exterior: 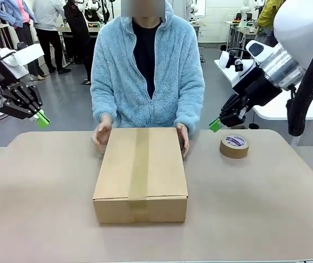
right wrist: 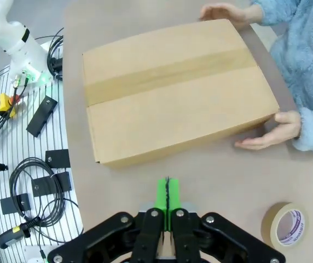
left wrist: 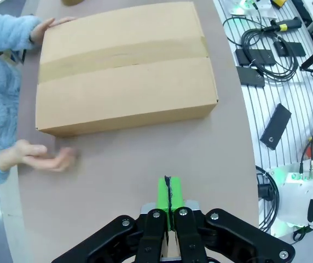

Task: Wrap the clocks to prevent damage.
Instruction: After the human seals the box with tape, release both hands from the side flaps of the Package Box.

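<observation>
Flanking the taped box (exterior: 140, 172), both tools (left wrist: 168, 193) (right wrist: 167, 193) pressed closed, empty; tape roll (right wrist: 287, 223) beside right.

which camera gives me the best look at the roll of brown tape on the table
The front view: the tape roll lies flat and whole on the table, right of the cardboard box. The right wrist view has it complete too, but down in the corner. The left wrist view catches just a brown sliver at the top edge.
</observation>
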Robot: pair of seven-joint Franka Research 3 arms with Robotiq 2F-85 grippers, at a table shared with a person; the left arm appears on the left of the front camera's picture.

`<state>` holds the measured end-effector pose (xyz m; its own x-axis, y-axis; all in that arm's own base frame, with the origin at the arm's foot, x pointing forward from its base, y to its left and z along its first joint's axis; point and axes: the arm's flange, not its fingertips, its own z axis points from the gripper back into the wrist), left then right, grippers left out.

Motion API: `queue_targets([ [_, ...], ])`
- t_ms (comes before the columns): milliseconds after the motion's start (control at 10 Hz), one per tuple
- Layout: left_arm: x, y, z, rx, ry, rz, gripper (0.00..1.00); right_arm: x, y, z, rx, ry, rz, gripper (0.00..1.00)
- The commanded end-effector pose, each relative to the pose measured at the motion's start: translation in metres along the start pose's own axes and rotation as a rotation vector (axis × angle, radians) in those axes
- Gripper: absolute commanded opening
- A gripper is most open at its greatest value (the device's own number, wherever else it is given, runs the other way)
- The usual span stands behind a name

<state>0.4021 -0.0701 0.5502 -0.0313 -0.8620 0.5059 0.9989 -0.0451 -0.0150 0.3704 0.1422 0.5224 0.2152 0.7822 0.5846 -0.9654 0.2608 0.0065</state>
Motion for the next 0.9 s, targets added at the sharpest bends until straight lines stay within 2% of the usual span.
queue_targets([
  [0,-0.002,0.0028,-0.0077,-0.005,-0.046,0.007,0.6,-0.0013,-0.0036,-0.0037,0.046,0.001,0.011,0.01],
  [100,0.0,0.0026,-0.0081,-0.001,-0.049,0.012,0.59,-0.0027,-0.0037,-0.0026,0.06,-0.006,0.018,0.6],
  [200,0.0008,0.004,-0.0066,0.001,-0.049,0.011,1.0,-0.0028,-0.0035,0.0003,0.057,-0.009,0.022,0.61],
  [300,-0.0002,0.002,-0.0061,0.005,-0.051,0.014,1.0,-0.003,-0.0019,0.0008,0.06,-0.006,0.029,1.0],
  [400,-0.0002,0.0025,-0.0052,0.008,-0.047,0.016,1.0,-0.0029,-0.0022,0.0009,0.057,-0.002,0.029,0.64],
  [500,0.0002,0.003,-0.0048,0.008,-0.047,0.017,0.82,-0.0031,-0.0022,0.0011,0.062,0.001,0.03,1.0],
  [700,-0.0008,0.0024,-0.005,0.002,-0.044,0.017,1.0,-0.0058,-0.0043,0.001,0.071,0.002,0.029,1.0],
  [800,-0.0009,0.0023,-0.005,-0.003,-0.049,0.017,1.0,-0.0071,-0.0058,0.0009,0.076,0.002,0.028,1.0],
])
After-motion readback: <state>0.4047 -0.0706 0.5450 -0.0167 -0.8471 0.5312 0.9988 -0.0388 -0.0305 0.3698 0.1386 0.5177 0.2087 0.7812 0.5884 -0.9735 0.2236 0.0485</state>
